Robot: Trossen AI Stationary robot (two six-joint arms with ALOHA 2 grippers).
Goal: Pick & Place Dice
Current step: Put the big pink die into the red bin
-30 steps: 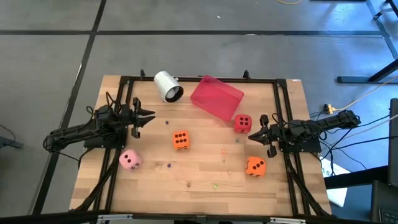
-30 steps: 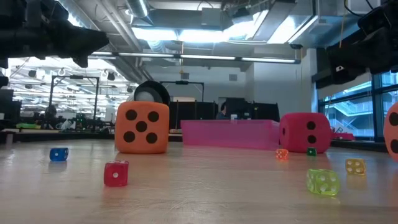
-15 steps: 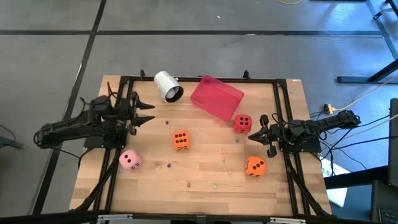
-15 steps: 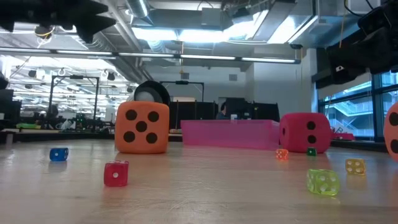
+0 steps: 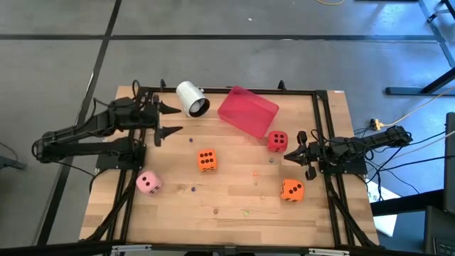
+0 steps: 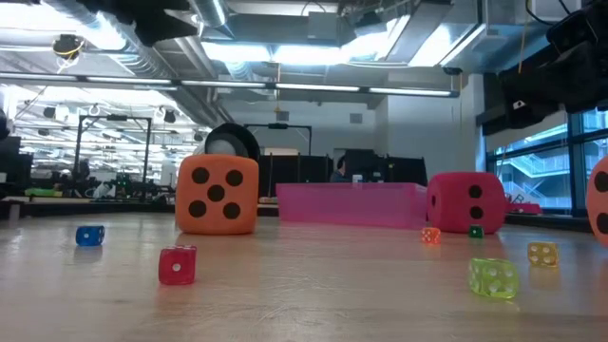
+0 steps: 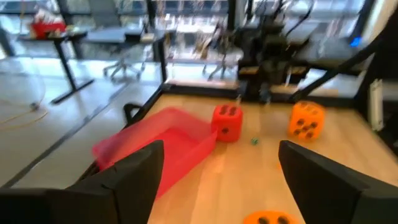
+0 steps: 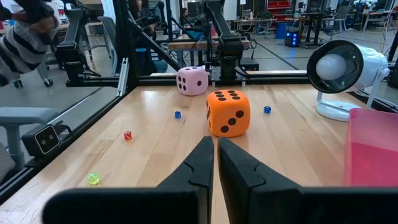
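Four dice rest flat on the wooden table: an orange one [image 5: 207, 160] at the middle, a red one [image 5: 277, 141] beside the tray, a second orange one [image 5: 291, 190] near the right, and a pink one [image 5: 148, 183] near the left. My left gripper [image 5: 175, 119] hangs open above the far left of the table, just short of the white lamp [image 5: 192, 98], which stands on its base. In the left wrist view the gripper's fingers [image 7: 127, 174] stand wide apart with nothing between them. My right gripper [image 5: 288, 153] is shut and empty, close beside the red die.
A red-pink tray [image 5: 247, 111] lies at the far middle. Several tiny dice are scattered on the table, among them a blue one [image 6: 89, 236], a red one [image 6: 177, 265] and a yellow-green one [image 6: 493, 277]. Black frame rails [image 5: 135, 199] run along the table's sides. A person's striped sleeve [image 8: 25, 31] shows beyond the table.
My left gripper has risen and moved toward the table's far edge, closer to the white lamp, and its fingers have opened wide. The dice, the lamp and the tray have stayed where they were.
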